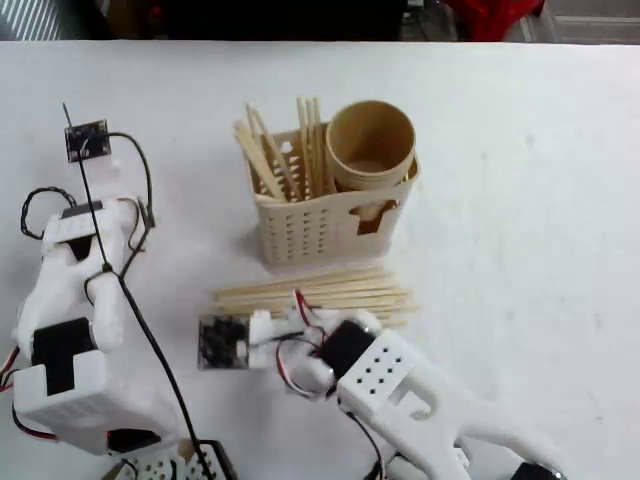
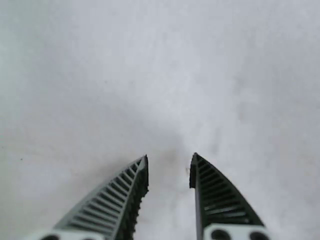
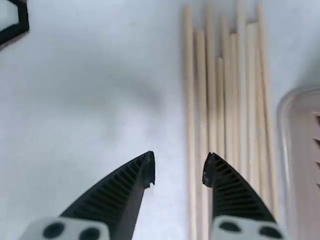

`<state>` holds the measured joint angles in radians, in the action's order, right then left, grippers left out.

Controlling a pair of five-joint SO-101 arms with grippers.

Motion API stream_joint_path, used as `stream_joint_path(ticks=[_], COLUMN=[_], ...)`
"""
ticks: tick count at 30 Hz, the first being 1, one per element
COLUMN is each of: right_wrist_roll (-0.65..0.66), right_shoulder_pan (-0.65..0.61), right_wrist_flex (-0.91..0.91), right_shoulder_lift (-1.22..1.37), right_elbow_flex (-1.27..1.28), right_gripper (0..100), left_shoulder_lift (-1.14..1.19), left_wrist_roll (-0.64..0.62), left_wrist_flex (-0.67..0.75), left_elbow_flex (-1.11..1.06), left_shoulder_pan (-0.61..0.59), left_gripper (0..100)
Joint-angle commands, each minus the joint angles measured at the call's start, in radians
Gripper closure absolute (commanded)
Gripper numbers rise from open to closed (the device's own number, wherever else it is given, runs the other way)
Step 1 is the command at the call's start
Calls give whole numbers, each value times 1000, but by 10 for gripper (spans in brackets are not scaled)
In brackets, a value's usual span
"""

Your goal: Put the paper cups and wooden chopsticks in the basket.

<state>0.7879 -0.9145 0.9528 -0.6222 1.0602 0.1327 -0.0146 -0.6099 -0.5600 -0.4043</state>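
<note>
A cream slotted basket (image 1: pixel 320 228) stands mid-table with stacked paper cups (image 1: pixel 370 145) in its right half and several wooden chopsticks (image 1: pixel 285 150) upright in its left half. More loose chopsticks (image 1: pixel 320 293) lie side by side on the table just in front of it. My right gripper (image 3: pixel 178 160) is open above the table by the near edge of that bundle (image 3: pixel 225 100); the outermost stick runs between its fingers. The basket's rim (image 3: pixel 300 150) lies beyond the sticks. My left gripper (image 2: pixel 169 160) is open over bare table, with its arm (image 1: pixel 70 300) at the far left.
The right arm (image 1: pixel 400 385) comes in from the lower right. A black cable (image 1: pixel 140 320) runs from the left arm toward the front edge. White table spreads right of the basket and behind it, up to the far edge (image 1: pixel 320 42).
</note>
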Motion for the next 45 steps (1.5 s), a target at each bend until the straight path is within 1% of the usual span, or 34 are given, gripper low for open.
stream_joint_path(ticks=[1,7,12,14,18,24,26,28,30,32,37,40,42,45], right_wrist_roll=[23,21,3,3,3,2,-31,-81,-104,-120,-210,-238,-255,-272], right_shoulder_pan=[-4,10,22,35,61,76,79,81,76,79,76,82,88,94], right_wrist_flex=[-133,-246,-257,-257,-257,-236,-203,-142,-84,-48,24,73,107,134], right_shoulder_lift=[70,232,302,312,308,306,295,251,171,56,-266,-415,-464,-472], right_elbow_flex=[35,32,-6,-14,-14,-17,-37,-66,-84,-89,-91,-118,-178,-325], right_gripper=[833,833,835,872,980,982,982,982,982,982,982,982,982,982], left_shoulder_lift=[-4,-4,-4,-4,-4,-4,-4,-4,-4,-4,-4,-4,-4,-4], left_wrist_roll=[11,11,11,11,11,11,11,11,11,11,11,11,11,11], left_wrist_flex=[17,17,15,15,15,15,15,15,15,15,15,17,17,17], left_elbow_flex=[23,21,21,21,21,21,21,21,21,21,23,23,23,23], left_shoulder_pan=[13,13,13,13,13,13,13,13,13,13,13,13,13,13], left_gripper=[845,845,845,845,845,845,845,845,845,845,845,845,845,845])
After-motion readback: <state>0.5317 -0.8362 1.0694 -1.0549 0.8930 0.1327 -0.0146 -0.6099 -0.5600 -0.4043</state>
